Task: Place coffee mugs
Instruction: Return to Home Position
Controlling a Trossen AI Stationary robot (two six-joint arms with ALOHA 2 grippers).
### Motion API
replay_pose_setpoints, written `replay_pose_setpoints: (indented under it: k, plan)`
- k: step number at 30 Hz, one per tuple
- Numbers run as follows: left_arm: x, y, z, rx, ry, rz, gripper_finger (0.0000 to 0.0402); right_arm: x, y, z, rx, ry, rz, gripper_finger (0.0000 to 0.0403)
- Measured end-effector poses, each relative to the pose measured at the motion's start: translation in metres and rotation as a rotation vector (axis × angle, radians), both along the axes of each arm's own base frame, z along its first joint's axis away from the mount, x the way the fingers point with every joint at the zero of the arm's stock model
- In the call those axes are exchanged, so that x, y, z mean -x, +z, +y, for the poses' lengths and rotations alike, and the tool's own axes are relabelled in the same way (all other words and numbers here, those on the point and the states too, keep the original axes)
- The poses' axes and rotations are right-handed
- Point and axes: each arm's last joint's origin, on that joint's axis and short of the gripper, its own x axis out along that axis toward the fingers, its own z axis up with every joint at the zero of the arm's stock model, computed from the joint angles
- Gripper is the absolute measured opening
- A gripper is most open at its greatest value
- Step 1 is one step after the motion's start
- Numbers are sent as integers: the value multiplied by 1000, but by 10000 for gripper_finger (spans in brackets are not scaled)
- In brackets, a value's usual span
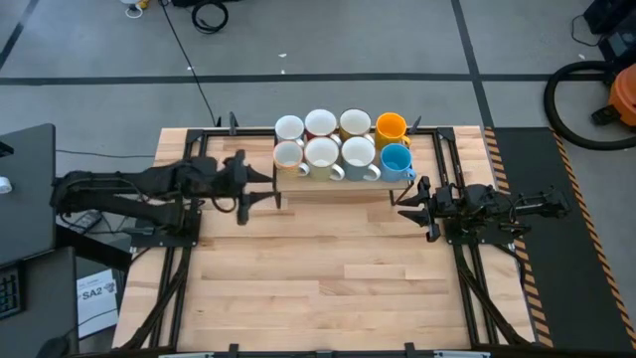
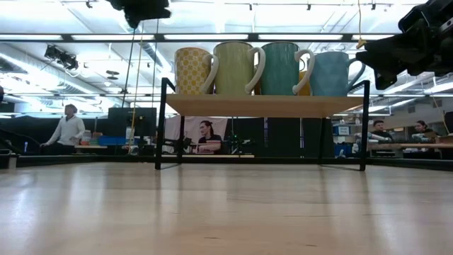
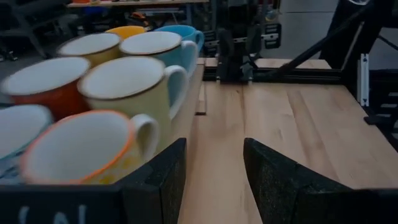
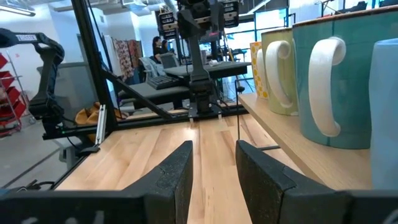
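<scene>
While both arms hovered over the desk [image 1: 328,288], I logged all eight mugs [image 1: 322,154] on the shelf [image 2: 262,105] at the desk's far middle, two rows of four, packed close together. Blue mug [image 1: 396,159] stood at the right end of the near row. Orange mug [image 1: 391,126] stood just behind it in the far row. In the low view I saw the near row upright: yellow patterned mug [image 2: 192,71], pale green mug [image 2: 236,67], teal mug [image 2: 279,67], then blue, all handles pointing right. Left gripper [image 1: 264,187] sat just beside the shelf's left end. Its fingers [image 3: 155,183] were apart by a middling gap, with nothing between them. Right gripper [image 1: 405,199] sat near the shelf's right front corner, just in front of blue mug. Its fingers [image 4: 177,171] were parted a bit narrower, also empty. Neither gripper touched a mug. The shelf stood on thin black legs [image 2: 162,124]. A person [image 2: 67,126] stood in the room behind.
</scene>
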Motion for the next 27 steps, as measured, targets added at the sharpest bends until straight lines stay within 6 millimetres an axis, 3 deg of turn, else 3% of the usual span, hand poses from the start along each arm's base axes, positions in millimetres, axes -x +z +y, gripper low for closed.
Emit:
replay_pose_setpoints:
  k: [11, 17, 27]
  plan:
    - [66, 10, 0, 4, 15, -88, 167, 0, 0, 0, 0, 0, -3, 128]
    - [92, -11, -1, 12, 17, -142, 167, 0, 1, 0, -1, 0, -7, 128]
    - [109, -50, -2, 36, 22, -169, 167, 0, 1, 0, -1, 0, -7, 128]
